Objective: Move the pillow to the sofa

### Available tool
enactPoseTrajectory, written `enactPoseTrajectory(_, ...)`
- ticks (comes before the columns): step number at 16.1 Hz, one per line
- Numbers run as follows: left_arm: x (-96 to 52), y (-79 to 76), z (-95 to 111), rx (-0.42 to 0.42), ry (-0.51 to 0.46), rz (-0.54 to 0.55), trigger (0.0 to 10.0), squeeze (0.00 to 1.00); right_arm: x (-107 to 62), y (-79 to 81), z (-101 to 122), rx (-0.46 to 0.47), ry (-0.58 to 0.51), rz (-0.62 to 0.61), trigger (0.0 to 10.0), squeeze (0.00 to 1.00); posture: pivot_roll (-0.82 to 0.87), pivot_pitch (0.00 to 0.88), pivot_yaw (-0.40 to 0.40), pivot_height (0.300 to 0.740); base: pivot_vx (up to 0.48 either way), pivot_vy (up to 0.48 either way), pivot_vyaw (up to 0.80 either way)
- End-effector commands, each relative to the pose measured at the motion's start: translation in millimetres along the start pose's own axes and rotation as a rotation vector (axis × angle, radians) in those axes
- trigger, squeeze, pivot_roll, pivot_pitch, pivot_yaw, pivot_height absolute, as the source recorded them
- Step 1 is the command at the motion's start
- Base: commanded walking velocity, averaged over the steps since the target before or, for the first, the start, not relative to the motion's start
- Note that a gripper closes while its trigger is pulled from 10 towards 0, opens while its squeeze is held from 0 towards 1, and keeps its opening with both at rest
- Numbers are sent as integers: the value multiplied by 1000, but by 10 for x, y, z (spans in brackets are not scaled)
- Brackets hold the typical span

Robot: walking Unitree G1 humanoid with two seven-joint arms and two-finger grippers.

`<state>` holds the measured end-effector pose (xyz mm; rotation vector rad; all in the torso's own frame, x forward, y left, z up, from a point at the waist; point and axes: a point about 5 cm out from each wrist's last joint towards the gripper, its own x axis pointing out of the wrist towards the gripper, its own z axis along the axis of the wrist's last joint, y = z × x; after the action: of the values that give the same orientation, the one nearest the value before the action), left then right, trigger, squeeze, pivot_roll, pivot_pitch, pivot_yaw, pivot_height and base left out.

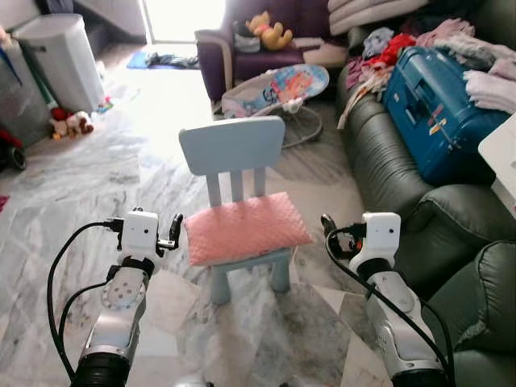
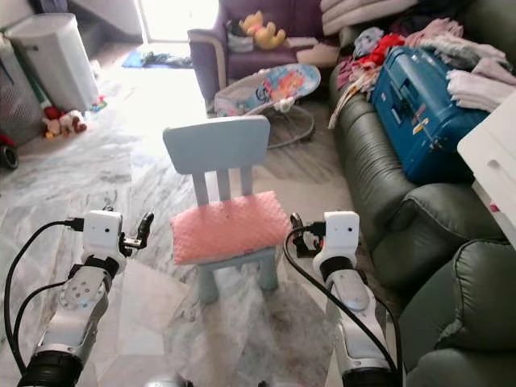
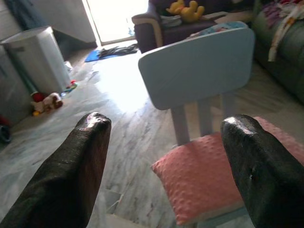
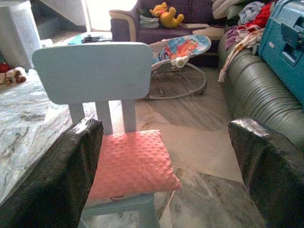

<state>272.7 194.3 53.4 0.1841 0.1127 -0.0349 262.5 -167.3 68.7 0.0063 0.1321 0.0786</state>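
A pink dimpled pillow (image 1: 246, 227) lies flat on the seat of a small light-blue child's chair (image 1: 232, 145) in the middle of the marble floor. My left gripper (image 1: 164, 234) hangs just left of the pillow's near corner, open and apart from it. My right gripper (image 1: 343, 234) is off the pillow's right edge, also open and holding nothing. In the left wrist view the fingers (image 3: 76, 161) stand wide apart with the pillow (image 3: 209, 180) beyond them. The right wrist view has the pillow (image 4: 130, 164) between its spread fingers (image 4: 57, 175). The dark green sofa (image 1: 395, 173) runs along the right.
A blue suitcase (image 1: 435, 105) and heaps of clothes (image 1: 484, 72) cover the sofa's far seats. A baby bouncer (image 1: 278, 89) stands behind the chair, and a purple armchair (image 1: 214, 56) with a yellow plush beyond it. A white bin (image 1: 60, 60) and toys (image 1: 68, 122) are at the back left.
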Motion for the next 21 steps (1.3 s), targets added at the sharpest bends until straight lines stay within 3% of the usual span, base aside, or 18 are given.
enactPoseTrajectory(1, -3, 29, 19, 3, -2, 18, 10000, 0, 21, 0, 54, 3, -16, 8, 10000, 0, -21, 0, -24, 740, 0, 0, 0)
enactPoseTrajectory(4, -43, -6, 0, -4, -8, 4, 10000, 0, 35, -4, 64, 0, -20, 10, 10000, 0, -17, 0, -27, 740, 124, 0, 0)
enactPoseTrajectory(21, -7, -94, 6, -14, -9, -5, 10000, 0, 78, 8, 72, -19, -18, 32, 10000, 0, -25, 0, -39, 740, 436, 0, 0)
